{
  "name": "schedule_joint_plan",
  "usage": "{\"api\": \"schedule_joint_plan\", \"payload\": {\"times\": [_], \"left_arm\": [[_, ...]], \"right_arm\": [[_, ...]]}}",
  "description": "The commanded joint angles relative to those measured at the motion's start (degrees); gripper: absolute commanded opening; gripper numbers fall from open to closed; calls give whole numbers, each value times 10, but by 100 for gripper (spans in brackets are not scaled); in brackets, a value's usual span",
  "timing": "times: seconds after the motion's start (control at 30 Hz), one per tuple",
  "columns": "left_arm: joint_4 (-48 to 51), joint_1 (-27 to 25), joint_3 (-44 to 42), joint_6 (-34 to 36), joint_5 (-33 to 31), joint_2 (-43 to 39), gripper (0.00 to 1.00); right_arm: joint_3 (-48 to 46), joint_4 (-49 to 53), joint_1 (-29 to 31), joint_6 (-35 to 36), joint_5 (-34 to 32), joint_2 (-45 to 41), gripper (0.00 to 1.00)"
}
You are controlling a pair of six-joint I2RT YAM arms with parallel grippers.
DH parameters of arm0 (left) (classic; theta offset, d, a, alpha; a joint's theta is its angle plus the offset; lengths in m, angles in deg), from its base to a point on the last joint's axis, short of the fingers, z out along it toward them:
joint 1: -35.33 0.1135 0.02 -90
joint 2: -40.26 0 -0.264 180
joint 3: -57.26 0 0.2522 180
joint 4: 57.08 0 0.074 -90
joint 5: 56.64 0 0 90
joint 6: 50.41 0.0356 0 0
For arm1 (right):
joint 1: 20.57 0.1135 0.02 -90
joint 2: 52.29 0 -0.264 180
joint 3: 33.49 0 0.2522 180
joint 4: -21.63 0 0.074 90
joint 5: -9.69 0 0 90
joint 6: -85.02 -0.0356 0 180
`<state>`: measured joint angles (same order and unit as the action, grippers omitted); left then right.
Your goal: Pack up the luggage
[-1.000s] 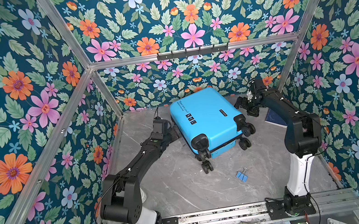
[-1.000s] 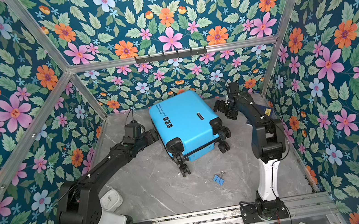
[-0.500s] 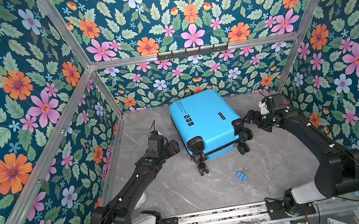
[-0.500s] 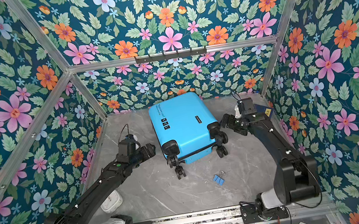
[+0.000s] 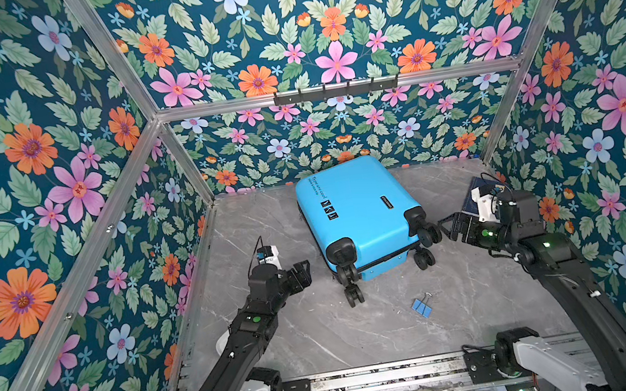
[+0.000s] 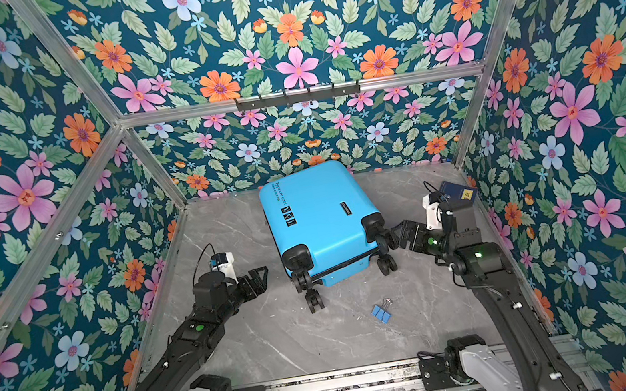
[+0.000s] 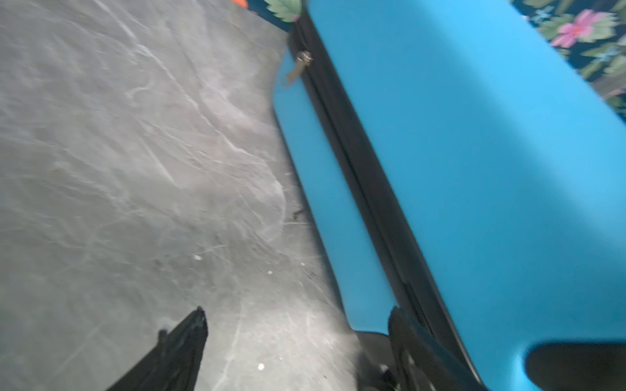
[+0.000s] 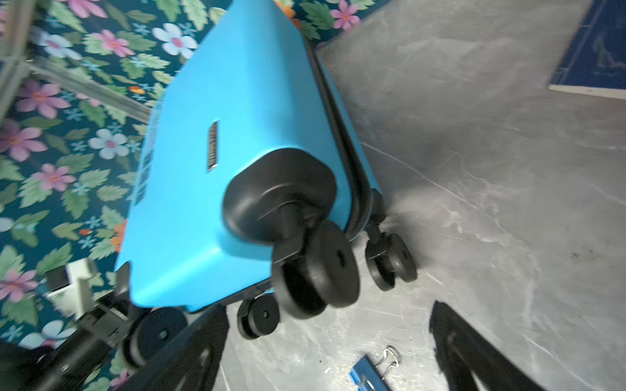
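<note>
The luggage (image 5: 355, 207) (image 6: 318, 212) is a sky-blue hard-shell suitcase lying flat and closed on the grey marble floor, its black wheels toward the front. My left gripper (image 5: 303, 274) (image 6: 260, 279) hovers open just left of its front-left corner, holding nothing. In the left wrist view the left gripper (image 7: 296, 315) has one finger just short of the luggage (image 7: 474, 169) by its black zip seam. My right gripper (image 5: 448, 226) (image 6: 401, 234) is open and empty, close beside the front-right wheel (image 5: 428, 234). In the right wrist view the right gripper (image 8: 328, 311) faces the luggage (image 8: 210, 169) and its wheels.
A blue binder clip (image 5: 421, 306) (image 6: 381, 312) (image 8: 369, 372) lies on the floor in front of the wheels. A dark-blue book (image 6: 455, 190) (image 8: 592, 44) lies at the back right, behind my right wrist. Floral walls enclose three sides. A hook rail (image 5: 335, 90) runs along the back wall.
Both arms have drawn back toward the front, from the suitcase's sides to its wheel end. The suitcase shifted slightly at first and now rests still.
</note>
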<state>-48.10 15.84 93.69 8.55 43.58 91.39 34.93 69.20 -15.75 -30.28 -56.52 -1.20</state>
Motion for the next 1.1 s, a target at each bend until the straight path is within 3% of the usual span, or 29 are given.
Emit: {"api": "schedule_joint_plan", "payload": {"times": [0.0,0.17,0.33,0.7,0.93,1.07], "left_arm": [[-52,0,-12,-9,60,12,86],[-130,0,-7,-24,82,70,86],[-165,0,21,-30,108,113,86],[-221,0,77,-38,131,215,85],[-237,0,141,-37,139,298,85],[-245,1,192,-37,143,354,85]], "right_arm": [[17,34,40,22,23,-8,95],[26,78,134,43,-95,30,95],[44,120,139,55,-172,67,97],[87,83,138,78,-172,187,96],[150,65,134,71,-167,284,83],[183,56,132,67,-158,323,82]]}}
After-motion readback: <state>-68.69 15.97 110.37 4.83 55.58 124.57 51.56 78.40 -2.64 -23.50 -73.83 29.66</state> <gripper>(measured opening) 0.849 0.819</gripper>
